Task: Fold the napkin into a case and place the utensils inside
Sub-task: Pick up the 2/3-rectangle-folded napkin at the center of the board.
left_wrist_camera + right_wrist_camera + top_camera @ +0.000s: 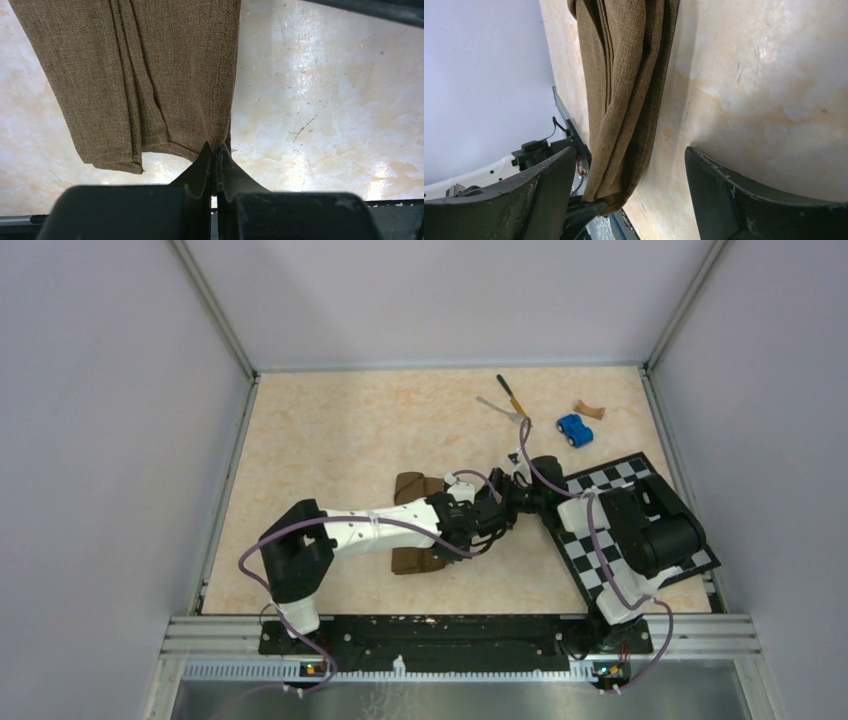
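Observation:
The dark brown napkin [411,560] lies folded into a long strip mid-table, its middle hidden under my left arm. In the left wrist view the napkin [140,75] has layered folds, and my left gripper [216,150] is shut on its near edge. My left gripper [487,524] sits at the strip's right side. My right gripper [507,497] is close by and stands open; in its wrist view the napkin [624,90] runs between the wide-apart fingers of the right gripper [630,150] without touching them. The knife [512,395] and the fork [500,407] lie crossed at the back, just right of centre.
A blue toy car [573,429] and a small wooden piece [589,410] lie near the utensils. A black-and-white checkered board [600,545] lies under the right arm. Grey walls enclose the table; a metal rail [460,632] runs along the near edge.

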{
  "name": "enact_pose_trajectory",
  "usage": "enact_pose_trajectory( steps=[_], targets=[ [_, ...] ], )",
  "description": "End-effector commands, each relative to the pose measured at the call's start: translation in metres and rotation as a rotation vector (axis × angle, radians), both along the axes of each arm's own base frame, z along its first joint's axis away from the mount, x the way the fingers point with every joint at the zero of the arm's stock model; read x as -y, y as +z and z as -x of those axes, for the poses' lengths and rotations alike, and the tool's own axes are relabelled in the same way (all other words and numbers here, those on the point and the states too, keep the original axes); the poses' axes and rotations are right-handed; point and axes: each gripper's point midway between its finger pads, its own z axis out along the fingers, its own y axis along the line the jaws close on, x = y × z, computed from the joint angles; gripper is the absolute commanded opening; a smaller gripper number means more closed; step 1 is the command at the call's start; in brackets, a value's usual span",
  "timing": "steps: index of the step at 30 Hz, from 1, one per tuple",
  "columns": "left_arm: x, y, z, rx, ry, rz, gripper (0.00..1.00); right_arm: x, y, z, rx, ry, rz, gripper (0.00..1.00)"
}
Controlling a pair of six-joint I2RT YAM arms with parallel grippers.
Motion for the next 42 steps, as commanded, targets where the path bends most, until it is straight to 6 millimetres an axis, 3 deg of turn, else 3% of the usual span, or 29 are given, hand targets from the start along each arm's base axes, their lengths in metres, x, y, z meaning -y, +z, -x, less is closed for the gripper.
enact_pose_trajectory(
  steps=[1,13,28,42],
  targets=[
    [0.000,0.021,-0.005,0.035,0.003,0.056,0.00,-0.021,0.020,-0.014,0.059,0.009,-0.096,0.78],
    [0.001,0.029,-0.007,0.036,-0.011,0.066,0.00,-0.037,0.008,0.005,0.010,0.008,-0.122,0.82],
    [-0.023,0.056,-0.016,0.087,0.018,0.122,0.00,-0.037,0.005,0.003,0.022,0.011,-0.102,0.83],
    [-0.034,0.059,-0.020,0.086,0.023,0.115,0.00,-0.042,0.013,0.000,0.030,0.023,-0.120,0.84]
  ],
)
